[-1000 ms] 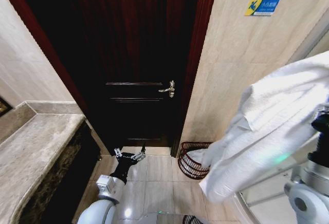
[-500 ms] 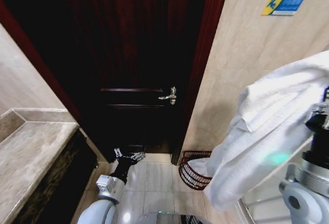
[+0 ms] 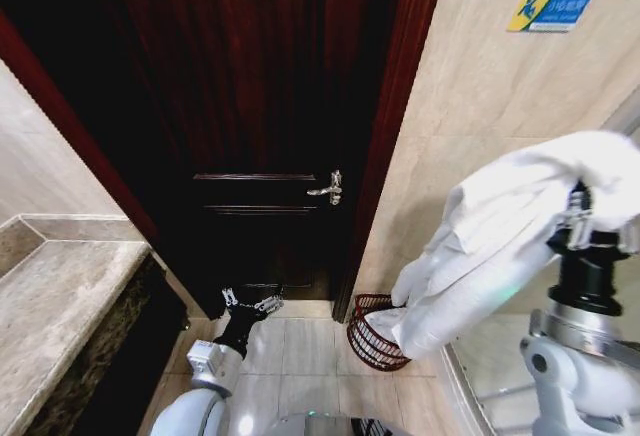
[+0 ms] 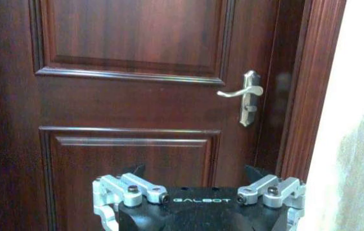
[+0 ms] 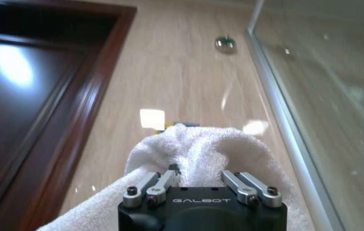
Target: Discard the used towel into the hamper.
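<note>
The white towel (image 3: 490, 241) hangs from my right gripper (image 3: 582, 214), which is raised at the right and shut on the cloth's upper folds. Seen from the right wrist, the towel (image 5: 195, 144) bunches over the closed right gripper (image 5: 198, 169). Its lower end droops onto the right side of the hamper (image 3: 368, 341), a dark reddish-brown wire basket on the floor against the wall beside the door frame. My left gripper (image 3: 250, 303) is held low in front of the door, open and holding nothing; in the left wrist view the left gripper (image 4: 195, 172) has its fingers spread wide.
A dark wooden door (image 3: 250, 106) with a silver handle (image 3: 328, 188) stands shut straight ahead. A marble counter (image 3: 55, 301) runs along the left. The beige tiled wall (image 3: 470, 86) carries a blue sign (image 3: 552, 6). A glass shower panel (image 5: 336, 96) stands at the right.
The view shifted slightly at first. My right arm has come down and leftward with the towel, so the cloth's lower end now hangs onto the hamper. The left arm is still.
</note>
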Tool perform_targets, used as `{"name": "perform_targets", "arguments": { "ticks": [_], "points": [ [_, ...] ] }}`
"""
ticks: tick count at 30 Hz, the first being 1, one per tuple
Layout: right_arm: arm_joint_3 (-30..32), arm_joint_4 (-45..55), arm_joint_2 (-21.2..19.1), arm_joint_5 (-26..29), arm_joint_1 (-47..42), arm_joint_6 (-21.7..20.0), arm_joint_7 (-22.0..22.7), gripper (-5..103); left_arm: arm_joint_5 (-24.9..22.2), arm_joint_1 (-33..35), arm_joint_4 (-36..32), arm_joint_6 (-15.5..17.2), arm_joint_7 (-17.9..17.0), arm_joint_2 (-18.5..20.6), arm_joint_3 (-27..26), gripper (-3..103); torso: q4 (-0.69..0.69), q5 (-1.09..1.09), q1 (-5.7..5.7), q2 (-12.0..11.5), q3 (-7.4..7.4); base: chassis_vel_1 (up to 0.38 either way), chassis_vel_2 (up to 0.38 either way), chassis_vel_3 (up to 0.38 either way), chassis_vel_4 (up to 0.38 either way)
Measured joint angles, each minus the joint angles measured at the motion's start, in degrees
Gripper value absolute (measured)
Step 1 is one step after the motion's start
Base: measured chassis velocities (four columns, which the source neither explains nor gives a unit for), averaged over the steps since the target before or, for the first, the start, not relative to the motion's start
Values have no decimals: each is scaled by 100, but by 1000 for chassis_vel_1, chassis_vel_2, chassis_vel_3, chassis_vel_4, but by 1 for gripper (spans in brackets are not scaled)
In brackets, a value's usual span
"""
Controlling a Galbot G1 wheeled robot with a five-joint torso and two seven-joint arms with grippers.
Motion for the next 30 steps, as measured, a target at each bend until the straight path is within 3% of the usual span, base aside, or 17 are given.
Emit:
{"name": "perform_targets", "arguments": {
  "ticks": [3,22,30],
  "points": [
    [-165,-545,6,33,158,179,-182,21,0,0,0,0,0,-1,0,100,0,1,2,0,1,0,0,0,0],
    [-782,-1727,-218,255,1068,181,-261,21,0,0,0,0,0,-1,0,100,1,-3,2,0,1,0,0,0,0],
    [-889,-1993,35,190,894,348,-357,21,0,0,0,0,0,0,0,100,-1,-2,2,0,0,0,0,0,0]
  ]
}}
